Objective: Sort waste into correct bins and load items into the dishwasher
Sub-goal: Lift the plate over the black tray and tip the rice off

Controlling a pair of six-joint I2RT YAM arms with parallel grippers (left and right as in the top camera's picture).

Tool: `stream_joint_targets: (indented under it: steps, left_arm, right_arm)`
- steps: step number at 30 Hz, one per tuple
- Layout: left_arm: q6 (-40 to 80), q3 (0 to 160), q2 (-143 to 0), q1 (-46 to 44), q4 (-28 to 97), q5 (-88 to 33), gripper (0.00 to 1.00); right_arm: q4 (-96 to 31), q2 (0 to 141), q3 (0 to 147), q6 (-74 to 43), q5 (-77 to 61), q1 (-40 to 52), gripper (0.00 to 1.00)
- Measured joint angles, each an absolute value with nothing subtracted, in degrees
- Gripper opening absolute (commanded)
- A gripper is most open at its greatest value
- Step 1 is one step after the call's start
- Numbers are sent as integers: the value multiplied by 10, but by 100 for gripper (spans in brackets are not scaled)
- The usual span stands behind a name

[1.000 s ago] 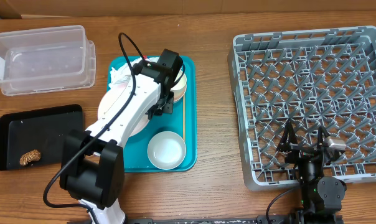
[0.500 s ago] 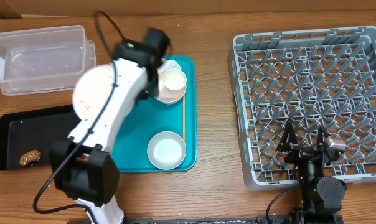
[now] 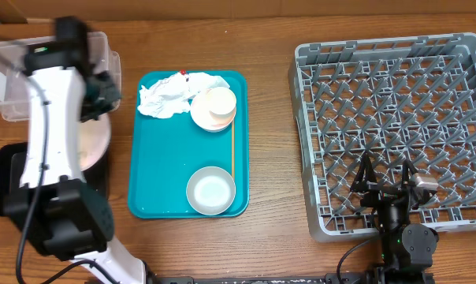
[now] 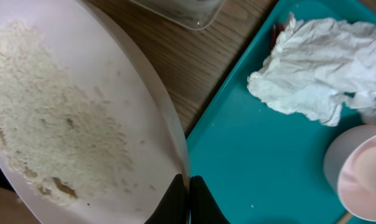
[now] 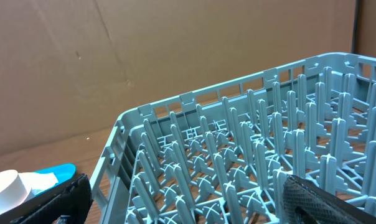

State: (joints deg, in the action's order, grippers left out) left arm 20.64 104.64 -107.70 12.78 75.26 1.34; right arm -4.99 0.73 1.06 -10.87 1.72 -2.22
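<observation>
Pink-rimmed and glossy, the pale pink plate (image 4: 133, 107) is clamped by its edge in my closed left gripper (image 4: 188, 199). It is about level with a heap of rice on it, seemingly over the black tray (image 3: 8, 181) beside the clear tub (image 3: 5, 99), though the arm hides much. It looks stiff and slippery, so I'd hold only the rim and tip gently; my right gripper (image 3: 385, 170) hangs wide open over the dish rack (image 3: 317, 118).
</observation>
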Motion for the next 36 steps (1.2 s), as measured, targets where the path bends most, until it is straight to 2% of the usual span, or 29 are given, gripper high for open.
stream_joint_targets:
  steps: [7, 26, 36]
  left_arm:
    - [158, 1046, -1077, 246, 730, -117, 4]
    - [118, 1046, -1077, 473, 737, -434, 4]
    - [99, 1046, -1077, 543, 753, -579, 4]
  right_arm:
    - [-50, 7, 11, -109, 17, -22, 100]
    - [-50, 7, 11, -109, 17, -22, 100]
    - [-50, 7, 11, -109, 17, -22, 100]
